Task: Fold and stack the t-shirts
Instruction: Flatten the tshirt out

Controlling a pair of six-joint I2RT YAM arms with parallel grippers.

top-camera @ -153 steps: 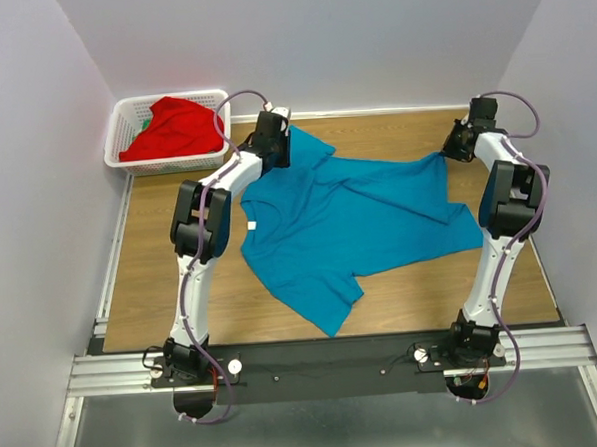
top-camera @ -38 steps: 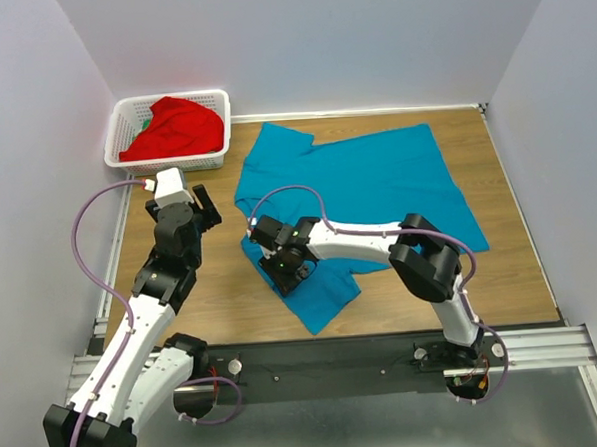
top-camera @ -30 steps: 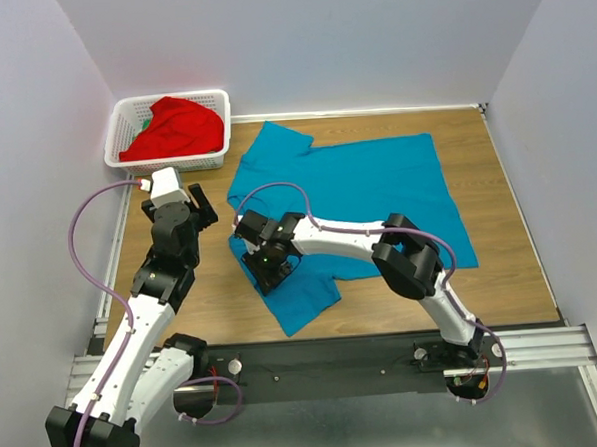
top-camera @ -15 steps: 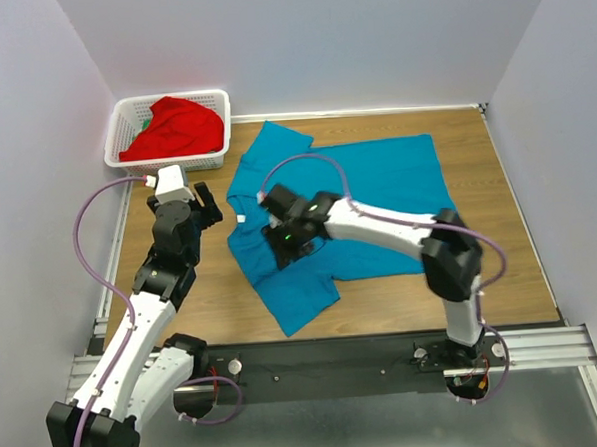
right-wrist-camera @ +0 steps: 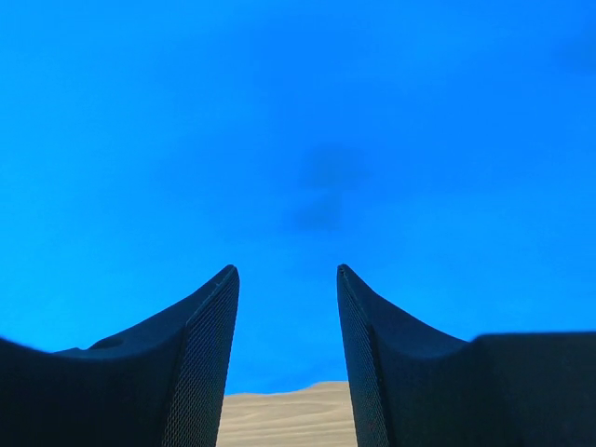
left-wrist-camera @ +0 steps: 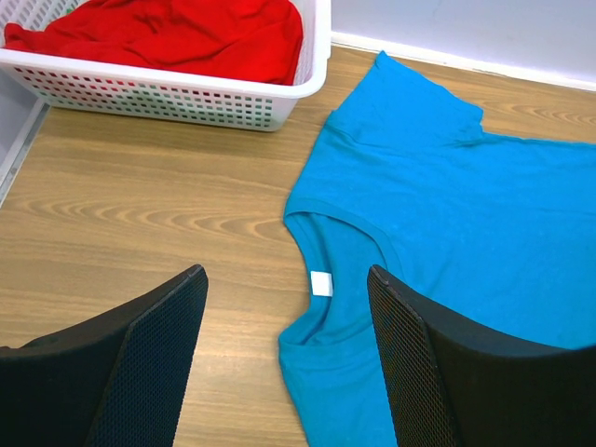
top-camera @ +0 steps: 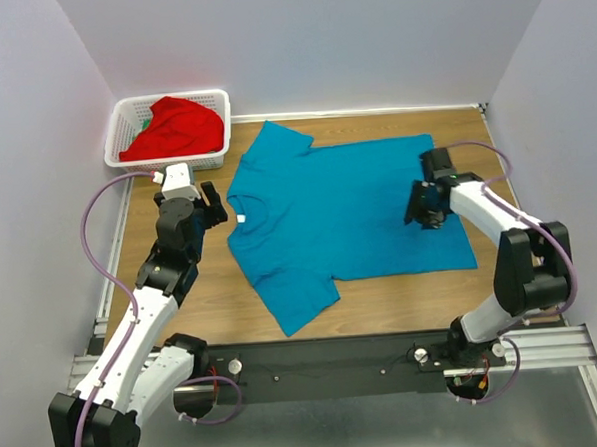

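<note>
Overhead rear view, two close wrist views; overlap, seemingly: teal t-shirt

White arms, black joints (lilac cables)

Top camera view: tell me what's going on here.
Two robot arms are working on t-shirts. The teal-blue t-shirt lies spread flat on the wooden table, not yet folded. The left fingers hang open over bare wood beside its collar. The right fingers stand apart over the cloth toward its hem, holding nothing. The red t-shirt sits bunched in the white basket.
</note>
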